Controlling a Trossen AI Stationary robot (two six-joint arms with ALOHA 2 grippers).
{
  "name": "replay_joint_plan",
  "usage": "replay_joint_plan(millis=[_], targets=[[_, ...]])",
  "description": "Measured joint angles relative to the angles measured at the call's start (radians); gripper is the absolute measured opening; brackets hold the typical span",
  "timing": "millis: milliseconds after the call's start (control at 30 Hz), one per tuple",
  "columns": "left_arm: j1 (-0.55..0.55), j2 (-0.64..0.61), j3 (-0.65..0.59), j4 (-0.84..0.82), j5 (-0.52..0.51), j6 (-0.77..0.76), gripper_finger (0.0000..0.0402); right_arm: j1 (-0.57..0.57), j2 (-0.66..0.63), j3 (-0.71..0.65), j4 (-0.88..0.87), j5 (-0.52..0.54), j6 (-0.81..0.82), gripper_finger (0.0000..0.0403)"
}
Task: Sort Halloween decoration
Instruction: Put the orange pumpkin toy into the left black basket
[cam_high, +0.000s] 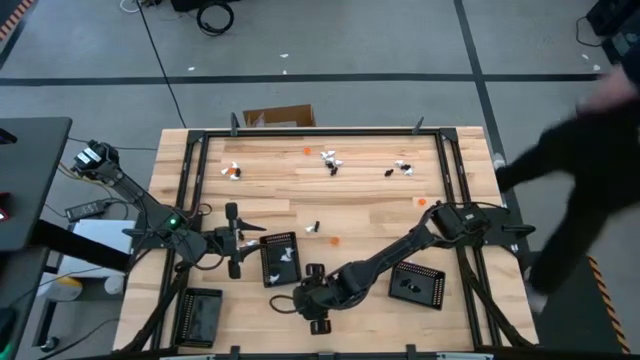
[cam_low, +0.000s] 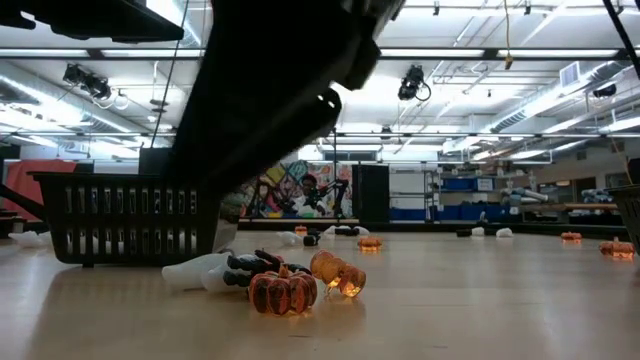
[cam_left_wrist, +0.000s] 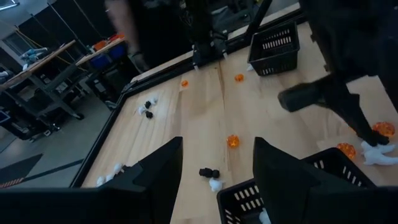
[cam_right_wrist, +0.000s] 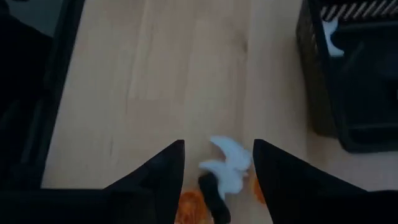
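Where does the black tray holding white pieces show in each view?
High view: tray at centre.
Low view: tray on the left, behind the pile.
Left wrist view: tray at bottom right, in front of the open left gripper.
Right wrist view: tray at top right.
Shared landmark, except in the high view: white piece under the open right gripper.

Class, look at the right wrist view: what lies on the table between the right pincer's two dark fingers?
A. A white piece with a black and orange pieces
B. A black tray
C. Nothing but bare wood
A: between the fingers of the right pincer lies a white piece, with a black piece and orange pieces beside it.
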Motion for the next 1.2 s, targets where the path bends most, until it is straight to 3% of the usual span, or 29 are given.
replay_joint_plan(millis=[900, 1200], targets=[[0.000, 0.000, 0.000, 0.000, 0.000, -0.004, 0.0201, -0.013, 0.054, -0.022, -0.011, 0.049, -0.160, 0.0195], [0.000, 0.000, 0.000, 0.000, 0.000, -0.003, 0.0201, -0.017, 0.054, -0.022, -0.036, 0.044, -0.160, 0.0104]])
